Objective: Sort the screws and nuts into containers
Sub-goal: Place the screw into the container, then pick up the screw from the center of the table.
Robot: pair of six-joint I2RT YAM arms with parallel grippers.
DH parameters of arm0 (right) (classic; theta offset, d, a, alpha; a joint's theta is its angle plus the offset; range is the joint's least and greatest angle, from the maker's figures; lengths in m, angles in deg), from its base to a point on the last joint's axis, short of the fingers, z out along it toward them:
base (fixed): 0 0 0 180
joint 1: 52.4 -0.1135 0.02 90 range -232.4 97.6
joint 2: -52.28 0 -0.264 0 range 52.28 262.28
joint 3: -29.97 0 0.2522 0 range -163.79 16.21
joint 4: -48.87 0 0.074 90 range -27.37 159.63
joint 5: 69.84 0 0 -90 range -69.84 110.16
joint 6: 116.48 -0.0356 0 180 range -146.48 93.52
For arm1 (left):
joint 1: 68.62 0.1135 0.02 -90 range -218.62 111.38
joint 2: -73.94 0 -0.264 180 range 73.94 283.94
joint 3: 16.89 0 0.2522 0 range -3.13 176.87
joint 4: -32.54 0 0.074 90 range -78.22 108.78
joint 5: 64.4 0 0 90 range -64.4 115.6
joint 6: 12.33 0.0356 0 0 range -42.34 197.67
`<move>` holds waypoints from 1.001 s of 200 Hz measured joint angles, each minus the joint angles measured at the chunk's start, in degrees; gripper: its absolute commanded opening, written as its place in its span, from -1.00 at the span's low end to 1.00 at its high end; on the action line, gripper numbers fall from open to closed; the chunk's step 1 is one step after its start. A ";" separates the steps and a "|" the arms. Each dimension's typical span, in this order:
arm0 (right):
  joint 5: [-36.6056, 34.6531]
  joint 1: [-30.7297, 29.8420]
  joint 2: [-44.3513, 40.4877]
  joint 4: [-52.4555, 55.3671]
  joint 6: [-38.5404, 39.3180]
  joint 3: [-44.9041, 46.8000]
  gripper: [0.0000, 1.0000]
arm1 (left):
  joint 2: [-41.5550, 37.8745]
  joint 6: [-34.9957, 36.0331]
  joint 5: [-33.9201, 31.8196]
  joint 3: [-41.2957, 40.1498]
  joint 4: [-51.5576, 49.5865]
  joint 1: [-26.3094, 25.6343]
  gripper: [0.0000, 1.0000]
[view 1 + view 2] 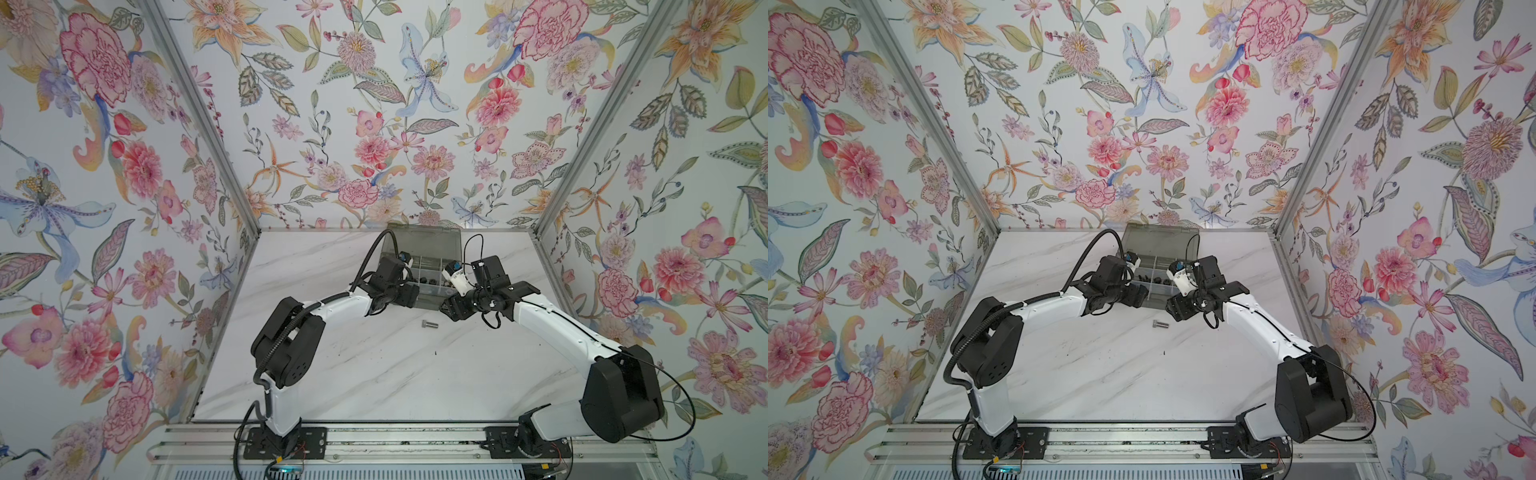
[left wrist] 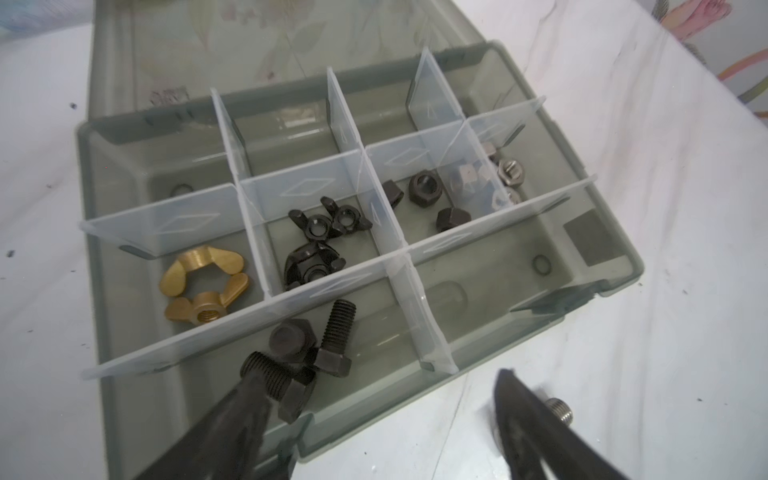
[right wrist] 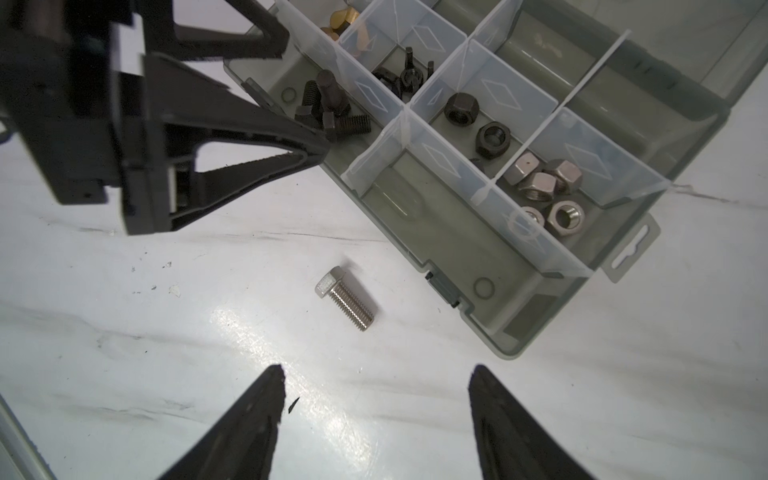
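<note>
The grey organiser box stands open at the back of the table, and its containers hold sorted parts. Black screws lie in the near compartment, with my open left gripper above the box's near edge. Brass wing nuts, black wing nuts, black hex nuts and silver nuts each fill their own compartment. One silver hex-head screw lies on the table in front of the box. My right gripper is open above the table just short of it, holding nothing.
The box's hinged lid leans against the back wall. Both arms meet in front of the box, the left gripper and the right gripper close together. Flowered walls enclose the white marble table on three sides.
</note>
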 measured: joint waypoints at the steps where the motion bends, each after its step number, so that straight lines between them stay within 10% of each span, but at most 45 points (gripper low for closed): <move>1: 0.07 -0.02 0.02 -0.02 0.04 0.00 0.45 | -0.28 0.09 -0.09 -0.11 -0.04 0.00 0.99; 77: -2.25 -5.99 12.63 0.50 5.49 -3.78 0.45 | -27.39 -0.28 -10.56 -17.92 2.97 4.52 0.99; 200: -4.24 -9.49 25.70 4.48 11.80 -10.88 0.37 | -43.12 -1.70 -17.46 -35.71 4.09 11.23 0.99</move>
